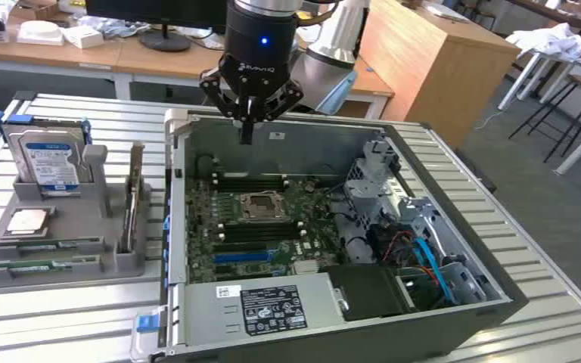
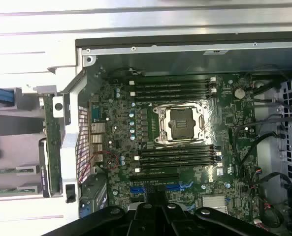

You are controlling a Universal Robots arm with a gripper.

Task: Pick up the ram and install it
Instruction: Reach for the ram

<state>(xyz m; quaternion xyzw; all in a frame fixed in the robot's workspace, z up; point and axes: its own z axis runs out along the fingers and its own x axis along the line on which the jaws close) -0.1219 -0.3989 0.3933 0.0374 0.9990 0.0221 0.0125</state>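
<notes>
Ram [image 1: 26, 266] lay flat in the grey tray [image 1: 119, 261] at the exterior view's left, well apart from the pincer [image 1: 247, 134], which hung shut and empty above the open case [image 1: 316, 144]. Wrist view: black motherboard slots [image 2: 173, 87] lay beneath it.

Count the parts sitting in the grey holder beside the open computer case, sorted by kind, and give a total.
Hard drive: 1
Processor chip: 1
Green RAM sticks: 2
Card standing on edge: 1
Total: 5
</notes>
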